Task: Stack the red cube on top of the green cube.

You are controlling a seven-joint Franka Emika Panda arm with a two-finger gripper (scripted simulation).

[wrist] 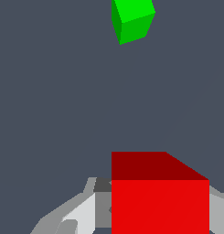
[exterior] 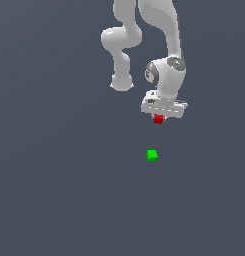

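Across the dark grey worktop (exterior: 54, 190), bare and even in colour, the white arm (exterior: 166, 60) comes down from the upper part of the exterior view and ends in the tool (exterior: 161, 116). That tool is clenched on the red cube (exterior: 158, 119), which shows just beneath the white body; the wrist view confirms it, with the red cube (wrist: 160, 201) filling the near part of the picture and pale finger parts showing on either side of it. How high the cube hangs above the worktop cannot be read for certain, since no shadow shows.

The green cube (exterior: 152, 155) sits alone on the worktop, apart from the tool. In the exterior view it lies lower in the picture than the red cube and a shade toward the exterior view's left. In the wrist view the green cube (wrist: 133, 19) appears far ahead of the held cube, slightly off the line of the red one and turned at an angle to it, so the faces of the two cubes are not square to each other.

By my judgement the coming move turns on that offset: the tool must carry the red cube over the green one, and perhaps twist a little at the wrist, before lowering.
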